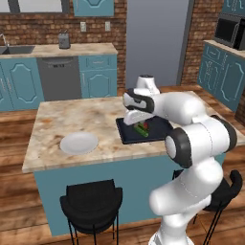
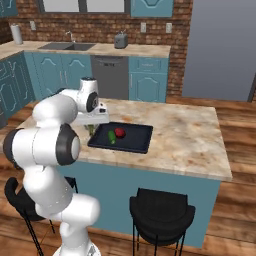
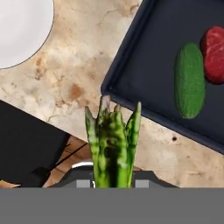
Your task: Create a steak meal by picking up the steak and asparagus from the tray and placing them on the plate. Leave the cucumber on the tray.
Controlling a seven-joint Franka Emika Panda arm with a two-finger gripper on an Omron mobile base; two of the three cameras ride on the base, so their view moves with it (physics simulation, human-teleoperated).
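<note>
My gripper [image 3: 112, 179] is shut on the asparagus [image 3: 111, 144], an olive-green stalk bundle that sticks up between the fingers. It hangs above the marble counter just off the black tray's [image 3: 144, 65] near-left corner. On the tray lie the bright-green cucumber [image 3: 190, 80] and, touching it, the dark-red steak [image 3: 214, 54]. An arc of the white plate [image 3: 19, 30] shows at the top left. From the right base the gripper [image 2: 91, 126] is at the tray's [image 2: 135, 144] left edge, with the cucumber [image 2: 112, 137] and steak [image 2: 120, 132] inside. The plate [image 1: 79, 142] lies left of the tray [image 1: 160, 130].
Bare marble counter [image 1: 103, 119] separates plate and tray. Black stools [image 1: 91, 203] [image 2: 162, 215] stand under the island's front edge. A back counter holds a sink [image 2: 65, 46] and a toaster [image 2: 120, 40].
</note>
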